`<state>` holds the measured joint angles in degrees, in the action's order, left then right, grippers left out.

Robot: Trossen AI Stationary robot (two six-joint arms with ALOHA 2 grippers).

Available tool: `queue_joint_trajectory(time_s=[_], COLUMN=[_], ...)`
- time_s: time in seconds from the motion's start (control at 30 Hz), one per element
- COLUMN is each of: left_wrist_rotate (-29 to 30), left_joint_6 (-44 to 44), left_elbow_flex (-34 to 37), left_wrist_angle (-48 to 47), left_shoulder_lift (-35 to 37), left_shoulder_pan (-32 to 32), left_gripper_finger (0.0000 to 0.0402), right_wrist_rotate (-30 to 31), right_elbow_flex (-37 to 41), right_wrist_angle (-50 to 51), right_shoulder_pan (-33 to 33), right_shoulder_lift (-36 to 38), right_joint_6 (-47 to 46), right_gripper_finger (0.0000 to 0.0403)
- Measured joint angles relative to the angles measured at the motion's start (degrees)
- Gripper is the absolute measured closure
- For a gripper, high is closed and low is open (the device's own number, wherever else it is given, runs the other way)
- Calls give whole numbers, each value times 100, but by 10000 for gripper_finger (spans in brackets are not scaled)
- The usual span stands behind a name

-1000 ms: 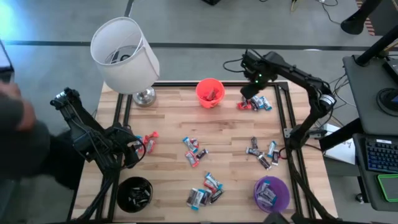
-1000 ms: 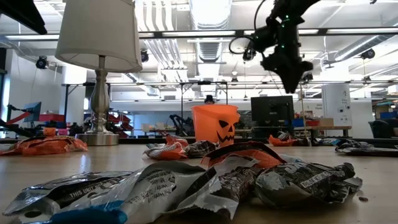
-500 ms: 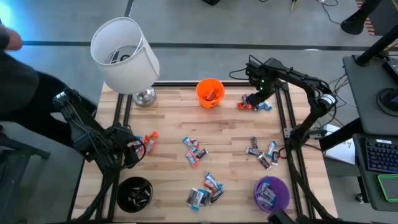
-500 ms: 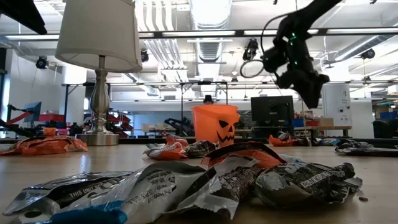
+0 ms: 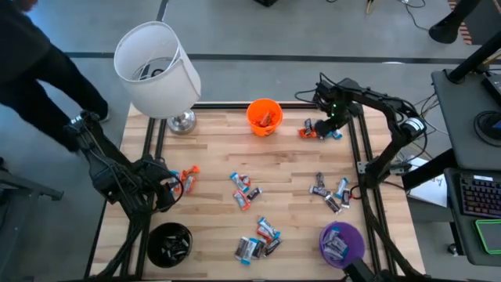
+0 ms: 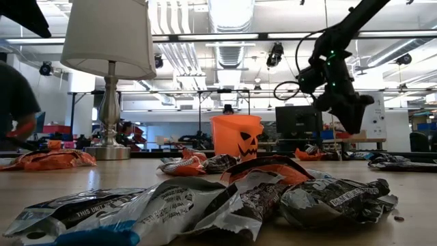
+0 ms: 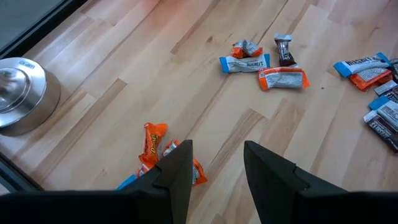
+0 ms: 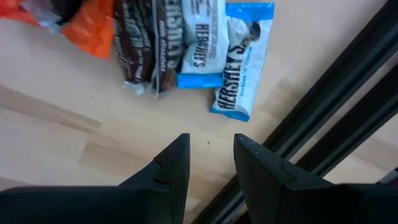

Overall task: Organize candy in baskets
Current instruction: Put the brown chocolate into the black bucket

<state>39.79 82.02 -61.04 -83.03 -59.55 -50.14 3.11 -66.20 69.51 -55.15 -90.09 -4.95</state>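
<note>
We saw the right gripper (image 5: pixel 335 125) hanging over the table's far right corner with its fingers apart and empty, a small heap of candy (image 8: pixel 186 43) lying just beyond the fingertips (crinkled glossy wrappers, orange, brown, white and light blue). The left gripper (image 7: pixel 214 165) waited open beside orange wrappers. Other flat candies lay scattered across the pale wooden planks (image 5: pixel 211 157).

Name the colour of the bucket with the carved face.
Orange bucket; low view shows it best.
</note>
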Motion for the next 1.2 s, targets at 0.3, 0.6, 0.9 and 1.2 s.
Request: queue_joint_trajectory(time_s=[0.3,0.6,0.9,1.2], left_wrist_rotate=[2,6,21,22], left_joint_6=[36,73,281,299], left_elbow_flex=[0,0,0,0], left_wrist_angle=[42,41,87,143], left_shoulder_lift=[0,0,0,0], left_shoulder_pan=[-1,1,1,1], left_gripper_finger=[276,276,276,276], right_wrist_rotate=[-371,-765,421,444], right_elbow_flex=[359,402,376,570], right_wrist_angle=[-152,-252,-595,-928], right_shoulder_pan=[-3,2,-3,-1], right_shoulder_lift=[368,525,473,471], right_joint_6=[111,312,-179,-425], right_gripper_finger=[287,263,214,213])
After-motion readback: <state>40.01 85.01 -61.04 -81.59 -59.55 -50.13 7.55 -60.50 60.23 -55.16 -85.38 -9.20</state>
